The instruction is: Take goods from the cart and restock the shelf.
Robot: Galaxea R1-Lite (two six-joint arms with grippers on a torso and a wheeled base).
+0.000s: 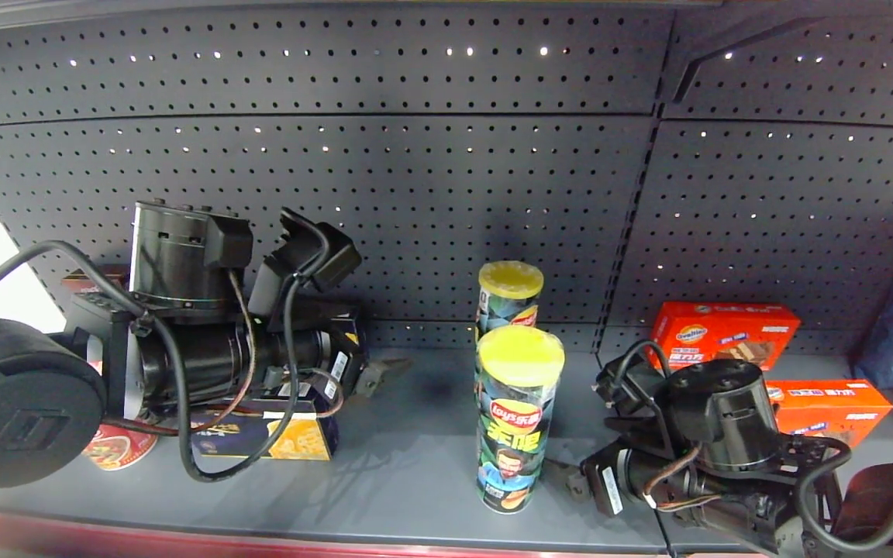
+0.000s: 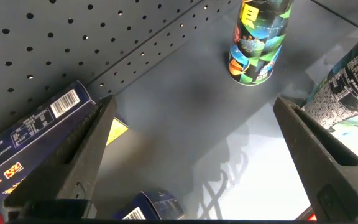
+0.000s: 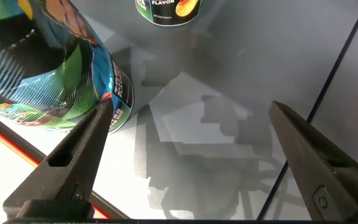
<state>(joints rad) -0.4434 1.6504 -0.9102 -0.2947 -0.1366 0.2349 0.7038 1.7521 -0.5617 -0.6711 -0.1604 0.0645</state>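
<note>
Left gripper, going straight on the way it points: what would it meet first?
Probably the rear crisp can with a yellow lid, standing ahead within the span of the open left gripper; bare grey shelf floor lies between. Depth is unclear, so the nearer matching can might brush one side.

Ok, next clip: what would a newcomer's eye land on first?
Two yellow-lidded chip cans stand upright in the middle of the shelf, the front can directly before the rear can. Bright orange boxes sit at its right end, and the left gripper, jaws open, hangs beside a dark blue box on the left.
</note>
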